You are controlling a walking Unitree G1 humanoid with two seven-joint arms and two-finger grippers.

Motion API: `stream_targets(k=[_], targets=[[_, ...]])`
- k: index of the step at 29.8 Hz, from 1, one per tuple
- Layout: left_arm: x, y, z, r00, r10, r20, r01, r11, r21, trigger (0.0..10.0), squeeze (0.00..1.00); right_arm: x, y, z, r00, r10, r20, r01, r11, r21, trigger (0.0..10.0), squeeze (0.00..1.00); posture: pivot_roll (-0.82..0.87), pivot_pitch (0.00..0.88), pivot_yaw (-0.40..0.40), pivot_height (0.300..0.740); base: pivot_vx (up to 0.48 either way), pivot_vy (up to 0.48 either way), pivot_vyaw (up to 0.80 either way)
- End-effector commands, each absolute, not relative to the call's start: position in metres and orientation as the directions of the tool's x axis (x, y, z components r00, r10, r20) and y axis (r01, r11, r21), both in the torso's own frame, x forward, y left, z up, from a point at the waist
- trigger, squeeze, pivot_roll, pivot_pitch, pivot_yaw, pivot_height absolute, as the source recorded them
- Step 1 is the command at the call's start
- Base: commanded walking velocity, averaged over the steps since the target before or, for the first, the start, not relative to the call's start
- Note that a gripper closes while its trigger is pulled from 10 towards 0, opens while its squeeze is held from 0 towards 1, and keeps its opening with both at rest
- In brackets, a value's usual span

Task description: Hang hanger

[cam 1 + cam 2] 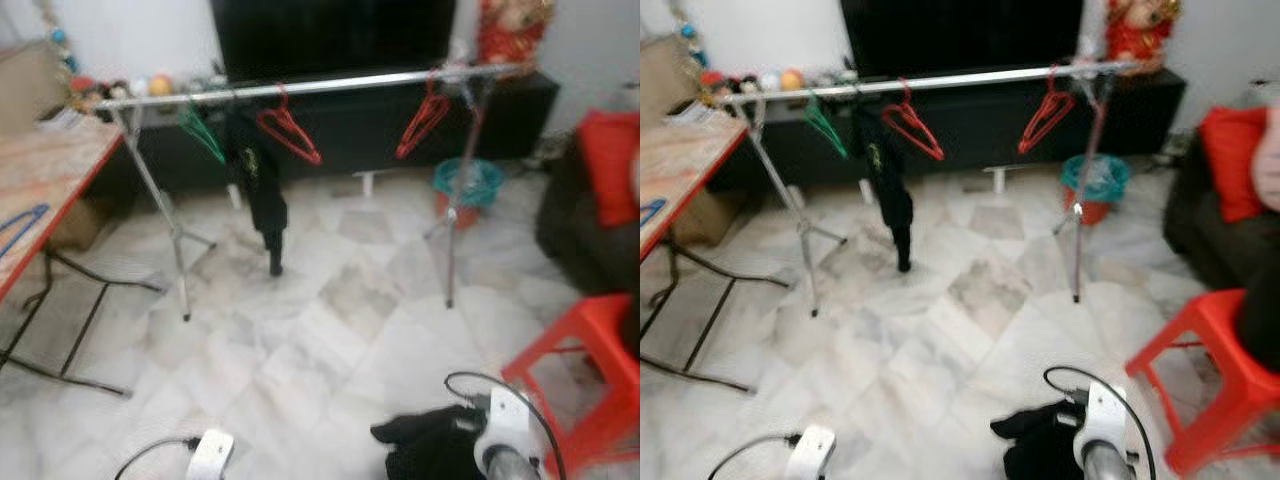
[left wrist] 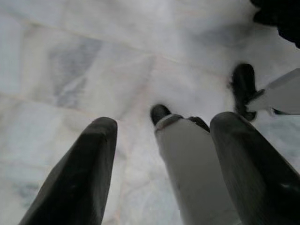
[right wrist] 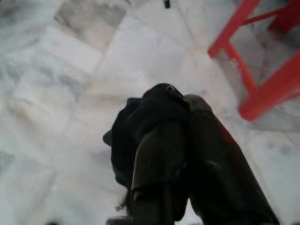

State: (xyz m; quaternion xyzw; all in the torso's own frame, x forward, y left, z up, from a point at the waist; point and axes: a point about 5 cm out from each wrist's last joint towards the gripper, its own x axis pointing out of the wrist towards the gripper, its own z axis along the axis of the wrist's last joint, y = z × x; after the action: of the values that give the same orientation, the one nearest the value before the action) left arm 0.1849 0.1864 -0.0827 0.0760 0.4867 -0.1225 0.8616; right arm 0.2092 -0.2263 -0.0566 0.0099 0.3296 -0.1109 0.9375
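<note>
Close by, our right gripper (image 3: 176, 140) has its fingers pressed together on a bunched black cloth (image 1: 425, 440) well above the marble floor (image 1: 330, 330), beside a red stool (image 1: 585, 370), while our left gripper (image 2: 161, 164) hangs with fingers spread and nothing between them. Further out, we see a blue hanger (image 1: 20, 228) lying on the table (image 1: 50, 170) at left. Beyond that stands the rail (image 1: 300, 86), carrying a green hanger (image 1: 203, 133), a black garment (image 1: 255, 190) and two red hangers (image 1: 290, 132), with the other (image 1: 422, 122) near the right post.
</note>
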Motion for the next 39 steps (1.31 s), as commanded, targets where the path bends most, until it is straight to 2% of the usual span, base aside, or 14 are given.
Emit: stream_targets(k=[1,6,18,19,21,23,24,25,26,27,29,31,34,39], targets=[[0.188,0.189,-0.081,0.498,-0.130,-0.858,0.342,0.938,0.057,10.0,0.00,0.227,-0.227,-0.044,0.806,-0.190,-0.561,0.182,0.981,-0.071,10.0,0.00,-0.11,0.000,0.043,0.740,0.000,0.000,0.00],[0.188,0.188,-0.081,0.479,-0.130,-0.868,0.406,0.910,0.087,10.0,0.00,0.238,-0.235,-0.034,0.829,-0.186,-0.528,0.142,0.982,-0.123,10.0,0.00,-0.11,0.000,0.044,0.740,0.000,0.000,0.00],[0.190,0.190,-0.080,0.526,-0.107,-0.844,0.365,0.924,0.110,10.0,0.00,0.242,-0.231,-0.032,0.837,-0.158,-0.524,0.104,0.986,-0.131,10.0,0.00,-0.10,0.000,0.039,0.740,0.000,0.000,0.00],[0.193,0.189,-0.078,0.556,-0.109,-0.824,0.361,0.924,0.121,10.0,0.00,0.247,-0.234,-0.027,0.847,-0.102,-0.522,0.001,0.982,-0.191,10.0,0.00,-0.10,0.000,0.039,0.740,0.000,0.000,0.00],[0.195,0.188,-0.077,0.571,-0.113,-0.813,0.365,0.922,0.128,10.0,0.00,0.250,-0.232,-0.024,0.854,-0.045,-0.519,-0.090,0.969,-0.231,10.0,0.00,-0.10,0.000,0.039,0.740,0.000,0.000,0.00],[0.197,0.187,-0.075,0.591,-0.127,-0.796,0.373,0.919,0.130,10.0,0.00,0.258,-0.226,-0.015,0.854,0.111,-0.508,-0.238,0.952,-0.193,10.0,0.00,-0.10,0.000,0.039,0.740,0.000,0.000,0.00],[0.197,0.187,-0.075,0.591,-0.127,-0.796,0.373,0.919,0.130,10.0,0.00,0.258,-0.226,-0.015,0.854,0.111,-0.508,-0.238,0.952,-0.193,10.0,0.00,-0.10,0.000,0.039,0.740,0.000,0.000,0.00],[0.204,0.184,-0.071,0.604,-0.160,-0.781,0.402,0.907,0.126,10.0,0.00,0.264,-0.223,-0.008,0.844,0.208,-0.495,-0.342,0.919,-0.196,10.0,0.00,-0.09,0.000,0.039,0.740,0.000,0.000,0.00],[0.204,0.184,-0.071,0.604,-0.160,-0.781,0.402,0.907,0.126,10.0,0.00,0.264,-0.223,-0.008,0.844,0.208,-0.495,-0.342,0.919,-0.196,10.0,0.00,-0.09,0.000,0.039,0.740,0.000,0.000,0.00],[0.244,0.179,-0.045,0.661,-0.239,-0.711,0.449,0.885,0.120,10.0,0.00,0.269,-0.221,-0.001,0.820,0.293,-0.492,-0.437,0.876,-0.206,10.0,0.00,-0.09,0.000,0.039,0.740,0.000,0.000,0.00],[0.273,0.175,-0.021,0.690,-0.306,-0.656,0.509,0.849,0.140,10.0,0.00,0.274,-0.221,0.009,0.799,0.364,-0.478,-0.505,0.838,-0.207,10.0,0.00,-0.09,0.000,0.039,0.740,0.000,0.000,0.00],[0.282,0.173,-0.012,0.693,-0.340,-0.635,0.534,0.834,0.137,10.0,0.00,0.278,-0.221,0.015,0.789,0.399,-0.467,-0.537,0.818,-0.208,10.0,0.00,-0.09,0.000,0.040,0.740,0.000,0.000,0.00],[0.305,0.155,0.014,0.683,-0.479,-0.551,0.616,0.783,0.084,10.0,0.00,0.290,-0.212,0.040,0.702,0.554,-0.447,-0.687,0.692,-0.220,10.0,0.00,-0.10,0.000,0.044,0.740,0.000,0.000,0.00],[0.317,0.140,0.034,0.639,-0.612,-0.466,0.695,0.719,0.009,10.0,0.00,0.295,-0.195,0.065,0.594,0.694,-0.406,-0.801,0.557,-0.219,10.0,0.00,-0.09,0.000,0.046,0.740,0.000,0.000,0.00]])
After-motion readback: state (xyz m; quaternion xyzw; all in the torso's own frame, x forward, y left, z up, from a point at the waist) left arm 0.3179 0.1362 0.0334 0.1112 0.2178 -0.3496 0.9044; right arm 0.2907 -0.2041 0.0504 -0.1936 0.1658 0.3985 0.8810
